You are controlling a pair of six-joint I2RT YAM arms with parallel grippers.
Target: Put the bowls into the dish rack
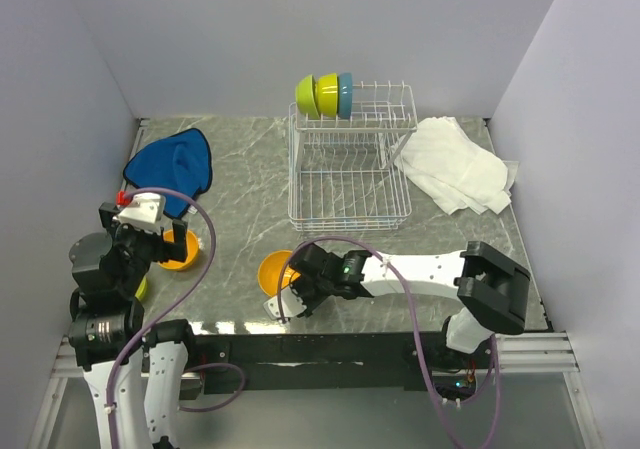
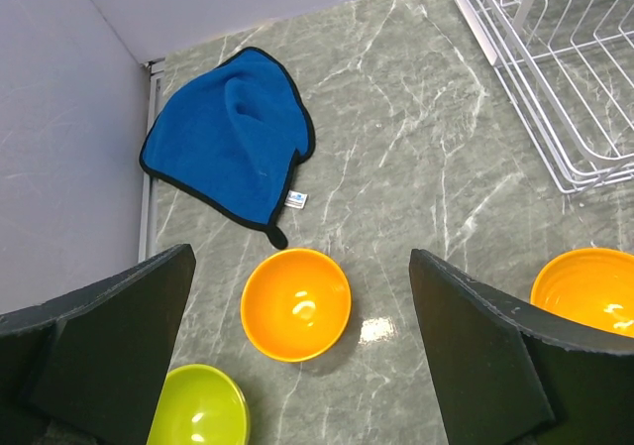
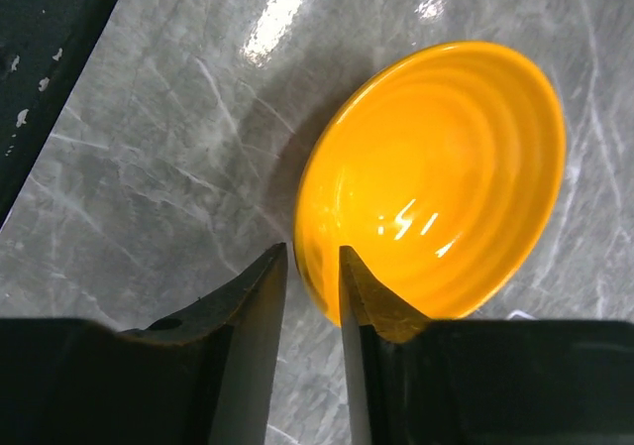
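Note:
The white wire dish rack (image 1: 350, 197) stands at the back centre; its corner shows in the left wrist view (image 2: 565, 68). Two lime green bowls (image 1: 307, 96) and a light blue bowl (image 1: 345, 95) stand on edge in its raised slots. My right gripper (image 1: 298, 287) (image 3: 313, 249) is closing on the rim of a ribbed orange bowl (image 1: 272, 269) (image 3: 446, 167) (image 2: 589, 286), one finger inside, one outside. My left gripper (image 1: 165, 234) (image 2: 302, 255) is wide open and empty above a smooth orange bowl (image 1: 183, 256) (image 2: 295, 304). A lime green bowl (image 1: 141, 288) (image 2: 198, 410) lies by the left arm.
A blue cloth (image 1: 170, 164) (image 2: 233, 138) lies at the back left by the wall. A crumpled white towel (image 1: 455, 164) lies right of the rack. The table's near edge is just in front of the right gripper.

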